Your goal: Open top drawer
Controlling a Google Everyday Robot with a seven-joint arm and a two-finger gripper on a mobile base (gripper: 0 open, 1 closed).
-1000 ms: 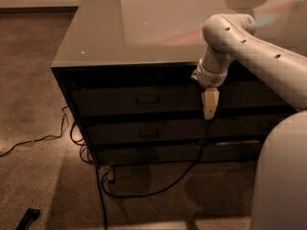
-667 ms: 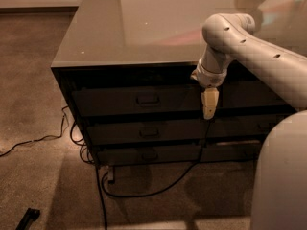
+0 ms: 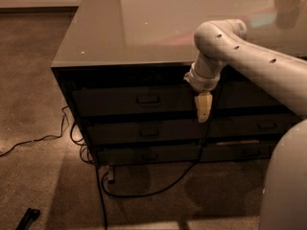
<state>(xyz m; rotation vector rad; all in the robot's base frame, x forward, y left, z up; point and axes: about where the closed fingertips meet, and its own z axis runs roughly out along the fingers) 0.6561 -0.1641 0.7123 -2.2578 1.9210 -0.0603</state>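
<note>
The top drawer is the uppermost dark front in the cabinet's left column, just under the counter top, and its front sits flush, closed. Its small rectangular pull handle is at the centre. My gripper hangs pointing down from the white arm, in front of the cabinet to the right of the handle, at the height of the drawer's lower edge. It holds nothing that I can see.
Two more dark drawers, the middle one and the bottom one, lie below, and more drawers are to the right. The glossy counter top overhangs. Black cables trail on the floor. My white body fills the right corner.
My gripper has shifted slightly left and down, a little nearer the handle. The drawer has not moved.
</note>
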